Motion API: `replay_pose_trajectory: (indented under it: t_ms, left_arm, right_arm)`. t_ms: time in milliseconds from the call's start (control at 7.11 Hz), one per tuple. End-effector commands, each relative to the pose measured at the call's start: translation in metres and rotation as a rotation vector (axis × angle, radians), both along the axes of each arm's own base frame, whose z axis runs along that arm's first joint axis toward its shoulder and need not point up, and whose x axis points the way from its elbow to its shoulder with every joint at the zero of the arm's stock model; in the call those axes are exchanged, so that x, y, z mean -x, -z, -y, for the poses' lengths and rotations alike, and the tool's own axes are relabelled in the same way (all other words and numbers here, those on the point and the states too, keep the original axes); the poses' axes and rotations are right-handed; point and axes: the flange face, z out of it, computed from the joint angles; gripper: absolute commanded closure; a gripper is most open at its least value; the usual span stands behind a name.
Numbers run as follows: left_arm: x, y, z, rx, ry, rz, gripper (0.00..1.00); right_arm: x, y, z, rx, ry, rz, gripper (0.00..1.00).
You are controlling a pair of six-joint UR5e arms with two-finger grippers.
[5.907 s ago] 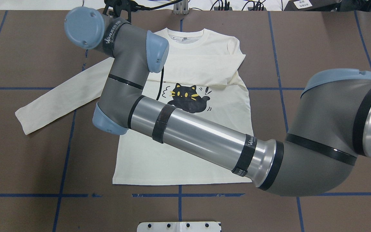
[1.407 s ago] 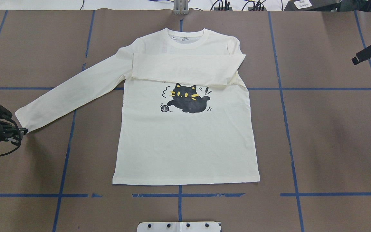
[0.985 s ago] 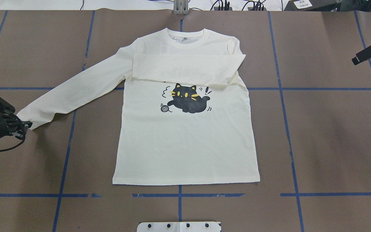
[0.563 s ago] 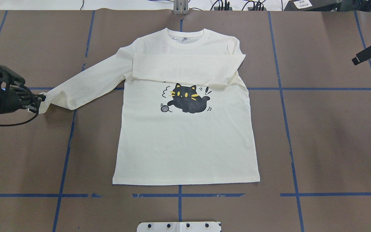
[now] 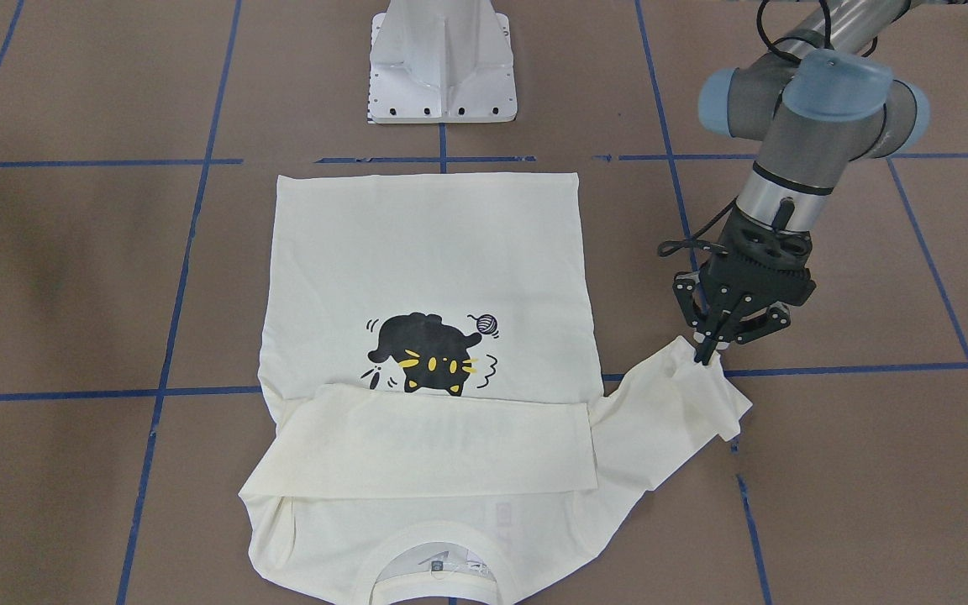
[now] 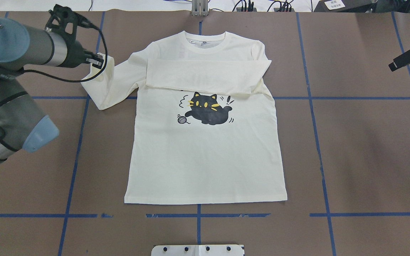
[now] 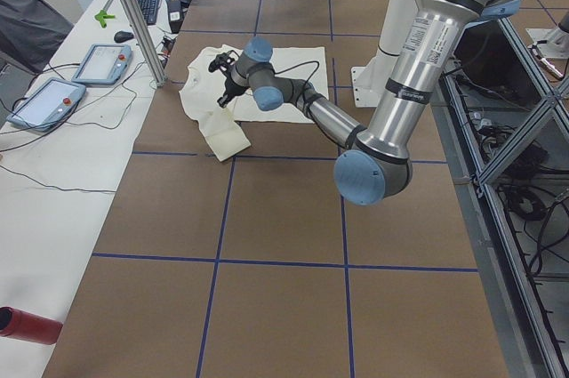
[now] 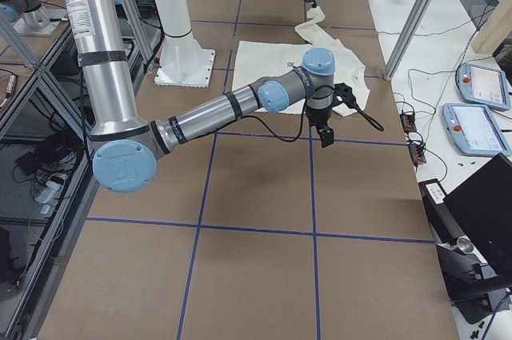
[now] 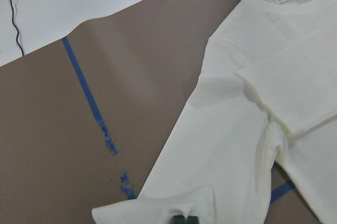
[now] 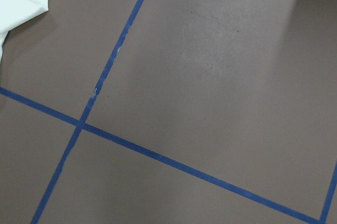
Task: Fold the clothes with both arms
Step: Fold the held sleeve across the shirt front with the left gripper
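The cream long-sleeved shirt (image 6: 205,160) lies flat, cat graphic (image 6: 206,110) up, collar at the far side. One sleeve (image 6: 208,76) is folded across the chest. My left gripper (image 6: 98,62) is shut on the cuff of the other sleeve (image 6: 116,81) and holds it raised beside the shoulder, with the sleeve doubled over. This also shows in the front view (image 5: 707,353) and the left wrist view (image 9: 184,218). My right gripper (image 6: 393,66) hangs empty over bare table at the far right. No fingertips show in its wrist view, and it looks open.
The white pedestal base (image 5: 442,67) stands at the robot's side of the table, near the shirt's hem. Blue tape lines (image 6: 319,142) grid the brown table. A side table with tablets (image 7: 102,62) and cables runs along the far edge.
The right arm, stretched over the shirt at first, has withdrawn to the right. The left gripper closed on the cuff and carried it up and in toward the shoulder.
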Motion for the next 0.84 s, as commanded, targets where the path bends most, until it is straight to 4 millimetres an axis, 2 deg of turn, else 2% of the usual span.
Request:
replay_pose_trajectory:
  t_ms: [0,141,281,563,703]
  left_arm:
    - [-0.048,0.126,0.046,0.11,0.076,-0.118,1.0]
    - [-0.103,0.18,0.07,0.191,0.095,-0.163,1.0]
    - [-0.148,0.194,0.068,0.21,0.063,-0.155,1.0]
    - [-0.234,0.192,0.005,0.112,0.059,-0.144,1.0]
    - [-0.258,0.188,-0.011,0.079,0.04,-0.17,1.0]
  right_arm:
    - [0.0,-0.001,0.0,0.002,-0.002,-0.001,0.0]
    - [-0.002,-0.001,0.0,0.003,-0.006,0.0,0.0]
    - [-0.003,0.0,-0.001,0.002,-0.008,0.0,0.0]
    - [-0.008,0.0,-0.007,0.001,-0.013,0.001,0.0]
    - [-0.008,0.0,-0.007,0.0,-0.014,0.002,0.0]
